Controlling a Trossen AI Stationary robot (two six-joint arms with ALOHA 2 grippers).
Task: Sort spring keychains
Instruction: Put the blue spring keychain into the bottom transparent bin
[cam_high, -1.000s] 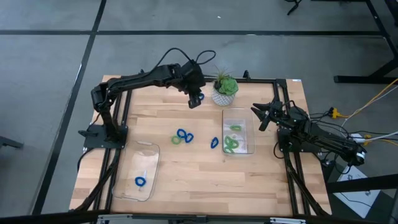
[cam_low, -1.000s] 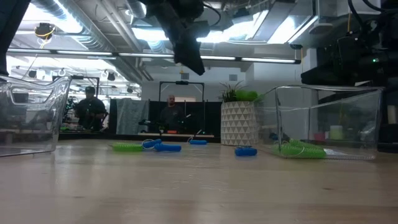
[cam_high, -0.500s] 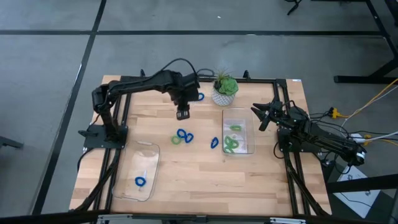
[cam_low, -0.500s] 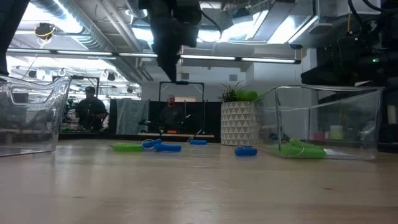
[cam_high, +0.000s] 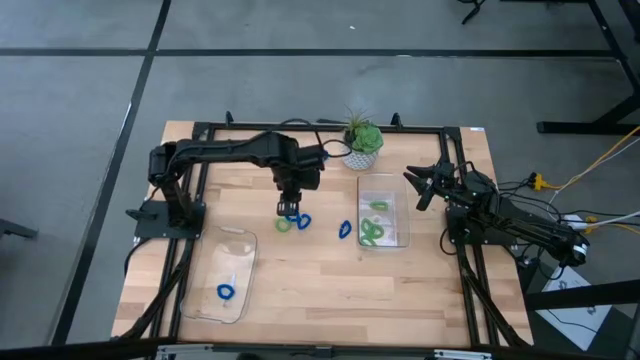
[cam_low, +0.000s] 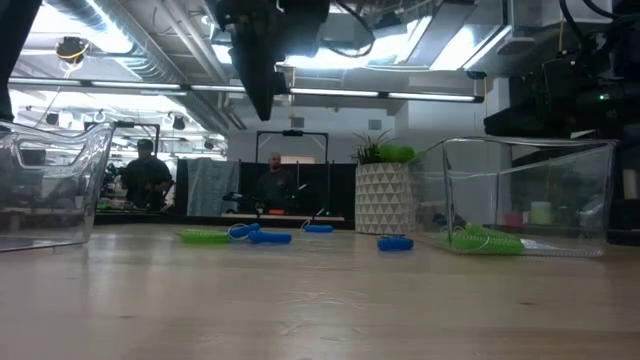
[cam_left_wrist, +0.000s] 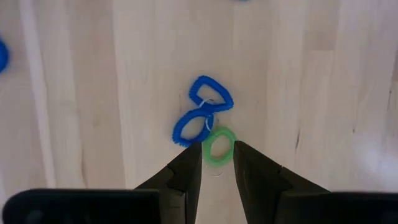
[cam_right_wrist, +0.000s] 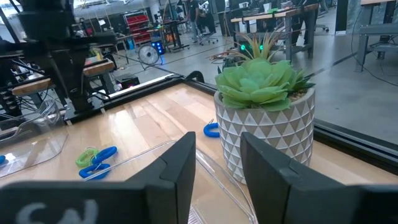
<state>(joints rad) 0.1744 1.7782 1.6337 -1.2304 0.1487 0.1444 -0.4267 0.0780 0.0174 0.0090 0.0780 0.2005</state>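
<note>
Two blue spring keychains (cam_left_wrist: 210, 96) (cam_left_wrist: 191, 127) and a light green one (cam_left_wrist: 217, 146) lie in a cluster (cam_high: 293, 220) on the table's middle. My left gripper (cam_high: 290, 205) hangs open above them, and the green loop shows between its fingertips (cam_left_wrist: 216, 163). In the low view it is well above the table (cam_low: 262, 95). Another blue keychain (cam_high: 344, 230) lies beside the right tray. The left clear tray (cam_high: 215, 262) holds one blue keychain (cam_high: 225, 292). The right clear tray (cam_high: 400, 215) holds green keychains (cam_high: 372, 235). My right gripper (cam_high: 420, 185) waits open at the right edge.
A green plant in a white patterned pot (cam_high: 361, 145) stands at the far edge behind the right tray, with a blue keychain (cam_right_wrist: 211, 129) beside it. The black frame (cam_high: 300, 128) runs around the table. Bare wood lies along the near edge. People show in the room beyond (cam_low: 145, 175).
My left gripper has gone from beside the potted plant toward the table's near edge and a little to the left. It now stands over the cluster of keychains. The keychains have not moved.
</note>
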